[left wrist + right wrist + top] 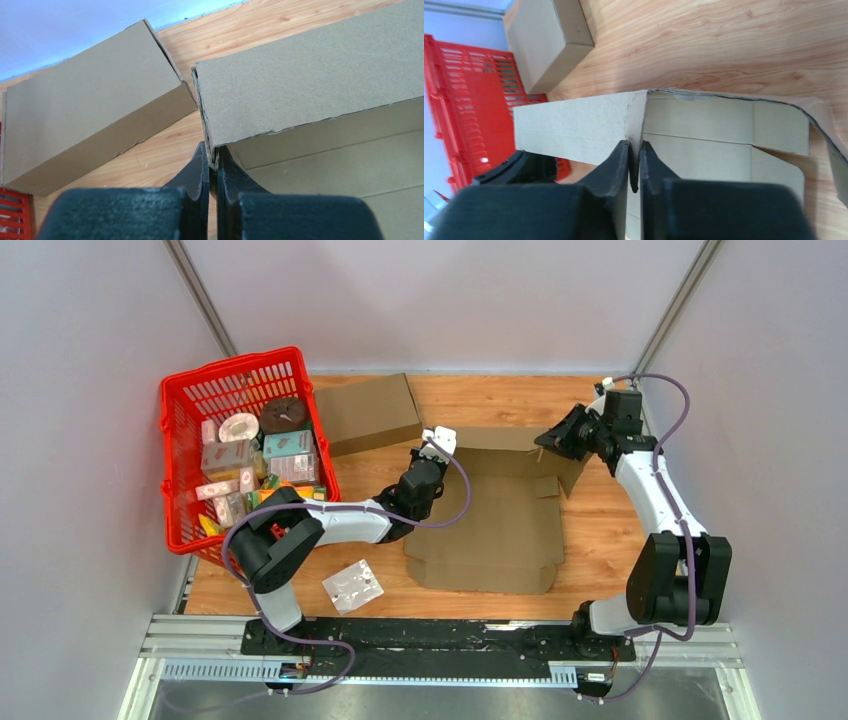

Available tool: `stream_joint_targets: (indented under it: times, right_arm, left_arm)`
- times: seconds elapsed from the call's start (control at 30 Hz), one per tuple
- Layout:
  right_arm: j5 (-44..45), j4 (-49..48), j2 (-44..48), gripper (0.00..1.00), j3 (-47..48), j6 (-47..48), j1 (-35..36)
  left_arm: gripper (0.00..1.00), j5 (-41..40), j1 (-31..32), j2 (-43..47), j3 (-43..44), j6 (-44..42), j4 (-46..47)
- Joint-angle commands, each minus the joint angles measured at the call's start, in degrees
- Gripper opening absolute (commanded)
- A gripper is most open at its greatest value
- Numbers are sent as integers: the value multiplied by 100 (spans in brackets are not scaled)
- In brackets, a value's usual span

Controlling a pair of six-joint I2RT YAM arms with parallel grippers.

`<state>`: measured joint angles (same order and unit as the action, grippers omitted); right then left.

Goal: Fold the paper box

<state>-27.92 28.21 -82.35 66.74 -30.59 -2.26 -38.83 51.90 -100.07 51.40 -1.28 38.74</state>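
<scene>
Your paper box point(490, 530) lies mostly flat on the bench point(600, 540). Only its far wall stands raised, pinched endwise by left fingers point(197, 172) and right fingers point(616, 165). Fold the remaining walls.

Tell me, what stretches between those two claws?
The raised back flap of the paper box spans it; the left gripper and right gripper each pinch an end. The top view shows this.

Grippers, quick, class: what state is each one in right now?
Left gripper: closed, pinching a raised flap of the paper box.
Right gripper: closed, pinching the same box's cardboard too.
</scene>
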Motion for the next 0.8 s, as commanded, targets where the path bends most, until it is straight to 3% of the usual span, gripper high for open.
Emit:
stream_joint_targets:
  times: [0.0,0.13,0.17,0.2,0.23,0.3,0.37,0.5,0.6,0.63,0.77]
  right_arm:
    - [-758,-1123,8,0,-459,-930,-160]
    - [-785,-1476,104,0,-750,-932,-327]
    - [-715,-1328,140,9,-750,-836,-354]
    - [-575,-1109,192,26,-663,-687,-371]
    - [-374,-889,349,60,-636,-337,-389]
    - [443,-317,631,71,-653,51,-372]
    - [1161,-184,1210,75,-977,377,-284]
    - [1904,-491,1914,67,-1865,318,-3]
    - [2413,-982,1995,37,-2515,167,199]
    - [2519,-1097,1925,23,-2586,176,374]
    - [2992,-1431,1213,3,-2378,202,498]
  left_arm:
    - [0,174,57,181,-51,-189,-174]
    - [0,34,57,207,-77,-171,-192]
    - [0,16,57,225,-103,-154,-183]
    - [0,-10,40,242,-138,-58,-174]
    - [0,-2,13,251,-165,4,-183]
    - [0,16,-22,321,-244,92,-200]
    - [0,33,-75,365,-288,242,-183]
    - [0,42,-92,366,-288,277,-192]
    - [0,51,-92,357,-279,260,-209]
    - [0,51,-92,366,-288,260,-218]
    - [0,42,-92,383,-288,242,-227]
